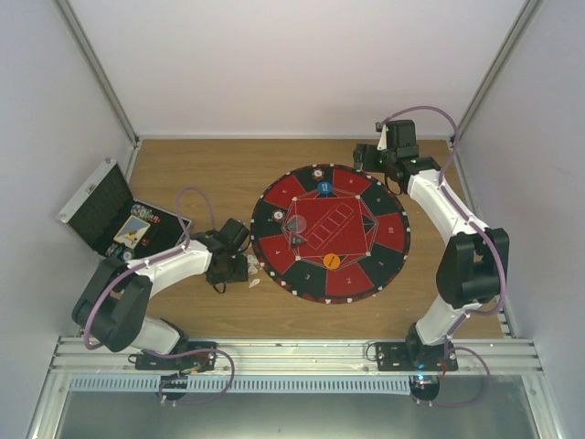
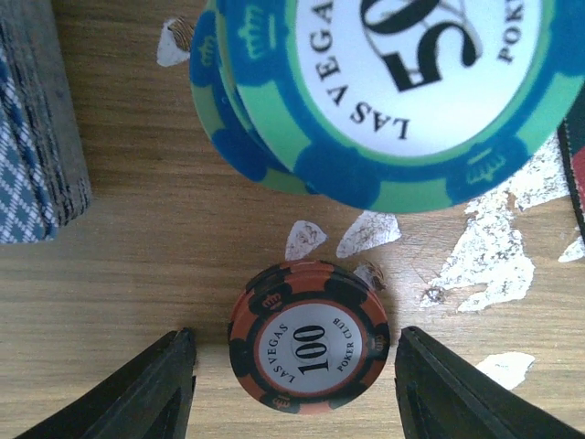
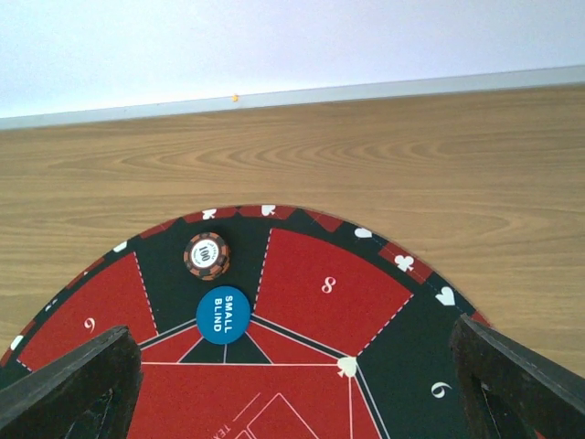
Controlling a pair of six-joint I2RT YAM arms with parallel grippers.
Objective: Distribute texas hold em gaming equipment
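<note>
A short stack of orange-and-black "100" poker chips (image 2: 309, 346) stands on the wooden table between the fingers of my left gripper (image 2: 297, 398). The gripper is open and the fingers do not touch the stack. Blue-and-green "50" chips (image 2: 384, 91) fill the top of that view, and a deck of blue-backed cards (image 2: 37, 137) lies at the left. My right gripper (image 3: 297, 402) is open and empty over the mat's far edge. Ahead of it are a short stack of "100" chips (image 3: 207, 255) and the blue "small blind" disc (image 3: 224, 315). An orange disc (image 1: 332, 261) lies on the mat's near side.
The round red-and-black numbered mat (image 1: 384, 238) covers the table's middle. An open black case (image 1: 96, 197) holding more chips stands at the left edge. My left gripper (image 1: 236, 270) is just left of the mat. White worn patches (image 2: 494, 247) mark the wood.
</note>
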